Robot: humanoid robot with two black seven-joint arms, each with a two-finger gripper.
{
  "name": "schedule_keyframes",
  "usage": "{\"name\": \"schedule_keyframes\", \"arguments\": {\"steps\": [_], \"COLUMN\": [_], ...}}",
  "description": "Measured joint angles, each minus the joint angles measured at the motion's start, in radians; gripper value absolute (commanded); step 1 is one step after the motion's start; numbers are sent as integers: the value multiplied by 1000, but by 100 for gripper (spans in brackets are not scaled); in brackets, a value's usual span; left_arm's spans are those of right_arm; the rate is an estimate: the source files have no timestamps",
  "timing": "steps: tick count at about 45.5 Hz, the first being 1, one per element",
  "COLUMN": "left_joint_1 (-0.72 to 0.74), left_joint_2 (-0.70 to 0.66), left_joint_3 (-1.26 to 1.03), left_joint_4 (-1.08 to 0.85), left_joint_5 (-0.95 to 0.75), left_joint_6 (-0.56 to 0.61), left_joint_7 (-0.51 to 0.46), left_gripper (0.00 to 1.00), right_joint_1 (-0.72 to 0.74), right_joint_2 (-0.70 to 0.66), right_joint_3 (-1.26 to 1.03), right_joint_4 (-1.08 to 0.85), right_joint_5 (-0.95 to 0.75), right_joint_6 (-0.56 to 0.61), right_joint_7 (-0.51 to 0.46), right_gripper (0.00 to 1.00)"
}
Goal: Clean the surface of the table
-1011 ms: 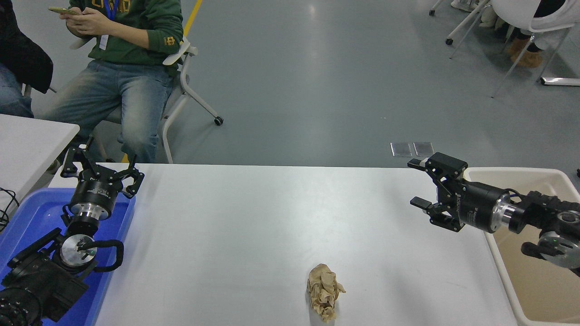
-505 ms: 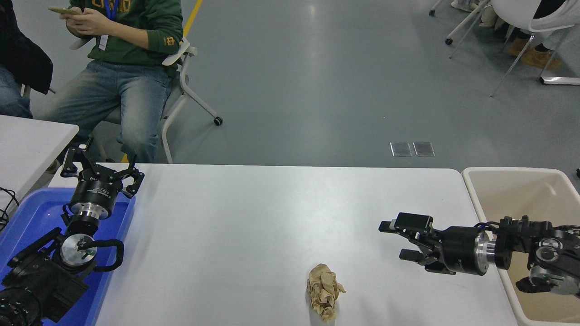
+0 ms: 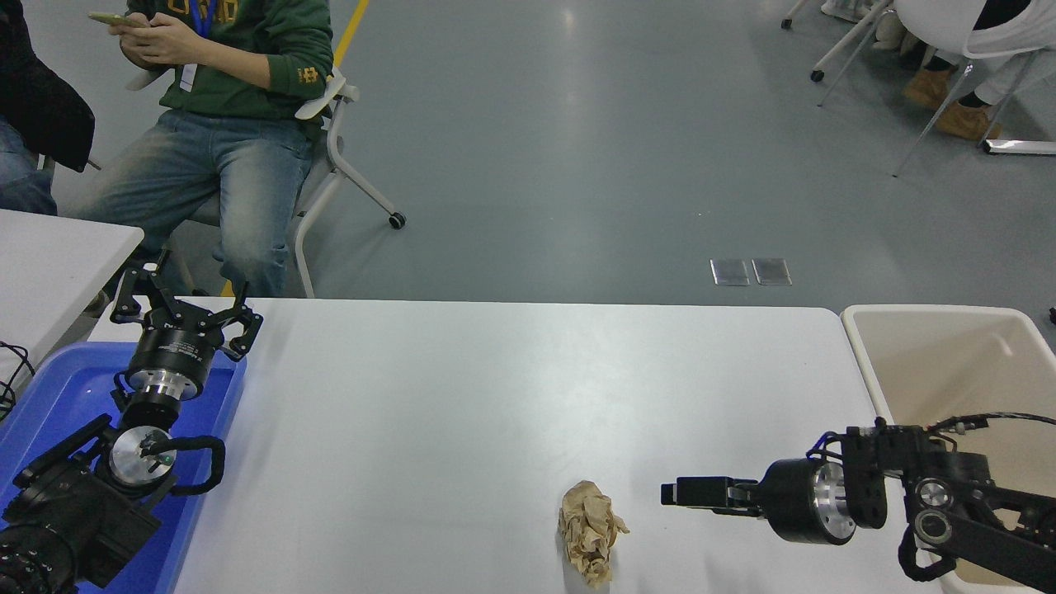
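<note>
Grey floor is filling the far half of the room, and close to me the white bench surface [image 3: 462, 388] is lying wide and flat, reaching from the blue tray [image 3: 49, 396] at the left side to the beige bin [image 3: 932, 346] at the right side. One crumpled piece of brown paper [image 3: 590, 532] is resting on the bench near its front edge, a little to the right of the middle.

Right arm is reaching in low from the right corner, lying almost level over the bench and pointing toward the left. Its right tool [image 3: 678, 492] is hanging just beside the paper, on the paper's right side, apart from it and not touching. I am seeing this tool from its edge, so I cannot tell if its fingers are spread or pressed together.

Left arm is resting at the lower left over the blue tray. Its left tool [image 3: 186, 309] is pointing away from me with the fingers spread wide and gripping nothing.

Behind the bench, at the upper left, a person in a green sweater and jeans [image 3: 223, 107] is sitting on a white chair [image 3: 330, 157] and holding a phone [image 3: 111, 18] in both hands.
</note>
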Motion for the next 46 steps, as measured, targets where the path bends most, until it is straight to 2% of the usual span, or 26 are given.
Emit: {"name": "schedule_keyframes", "arguments": {"steps": [18, 46], "left_joint_1": [-1, 0], "left_joint_2": [0, 0], "left_joint_3": [0, 0], "left_joint_4": [0, 0], "left_joint_5": [0, 0], "left_joint_6": [0, 0], "left_joint_7": [0, 0], "left_gripper": [100, 100], "right_joint_1": [48, 57], "right_joint_2": [154, 322], "right_joint_3": [-102, -124], "right_joint_4": [-38, -163], "right_joint_5": [-49, -92], "right_joint_6": [0, -104], "right_joint_7": [-55, -147], "right_gripper": [100, 100]}}
